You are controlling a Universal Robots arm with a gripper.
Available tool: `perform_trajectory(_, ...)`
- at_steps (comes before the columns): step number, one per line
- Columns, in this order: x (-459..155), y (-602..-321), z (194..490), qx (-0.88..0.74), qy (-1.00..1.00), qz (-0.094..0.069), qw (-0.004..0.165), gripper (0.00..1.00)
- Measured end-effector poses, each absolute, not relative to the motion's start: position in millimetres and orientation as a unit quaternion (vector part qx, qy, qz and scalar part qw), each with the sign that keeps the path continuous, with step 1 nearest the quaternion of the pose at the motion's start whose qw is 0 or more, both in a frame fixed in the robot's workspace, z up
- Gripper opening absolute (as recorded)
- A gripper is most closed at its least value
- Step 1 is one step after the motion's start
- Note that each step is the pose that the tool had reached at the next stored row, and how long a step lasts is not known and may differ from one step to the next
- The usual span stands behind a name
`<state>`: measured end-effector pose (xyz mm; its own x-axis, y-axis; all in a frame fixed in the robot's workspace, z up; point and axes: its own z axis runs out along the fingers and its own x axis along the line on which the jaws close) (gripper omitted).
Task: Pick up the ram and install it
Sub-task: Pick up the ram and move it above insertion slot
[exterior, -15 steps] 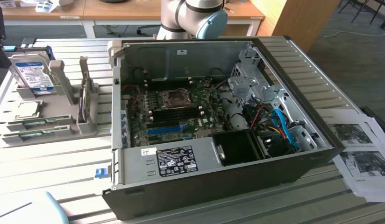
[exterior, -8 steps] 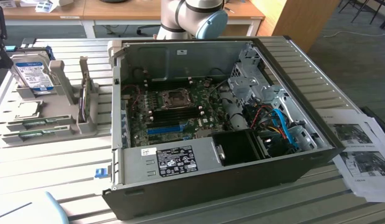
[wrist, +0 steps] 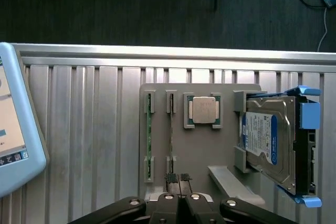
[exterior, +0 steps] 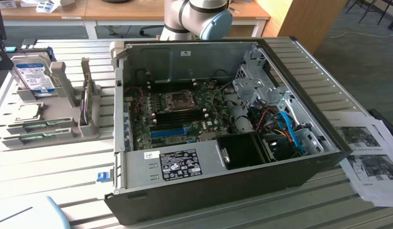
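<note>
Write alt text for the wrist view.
The shut hand hangs at one end of a ram stick set on edge in a grey holder. Beside it sit a second stick, a square processor chip and a blue-labelled hard drive.

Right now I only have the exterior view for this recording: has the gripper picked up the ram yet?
Observer: No. The gripper is shut with nothing between its fingers.
Operator: Where is it, then?
Observer: Over the edge of the grey tray that stands on the table beside the computer case.
Operator: And the ram?
Observer: It stands on edge in the tray's clips. The ram next to the processor chip lines up with the fingertips, and a second stick stands in clips just beside it.
</note>
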<state>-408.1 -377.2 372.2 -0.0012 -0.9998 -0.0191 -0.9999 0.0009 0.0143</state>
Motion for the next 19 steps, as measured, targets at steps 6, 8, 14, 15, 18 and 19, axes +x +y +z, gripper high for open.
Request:
perform_trajectory(6,-408.1,-377.2,372.2,-0.707,0.707,0.012,0.002,0.09)
perform_trajectory(8,-408.1,-377.2,372.2,-0.707,0.707,0.012,0.002,0.09)
perform_trajectory(14,-408.1,-377.2,368.3,-0.707,0.707,0.012,0.002,0.09)
perform_trajectory(15,-408.1,-377.2,366.7,-0.707,0.707,0.012,0.002,0.09)
perform_trajectory(18,-408.1,-377.2,361.2,-0.707,0.707,0.011,0.002,0.09)
perform_trajectory(19,-408.1,-377.2,359.4,-0.707,0.707,0.011,0.002,0.09)
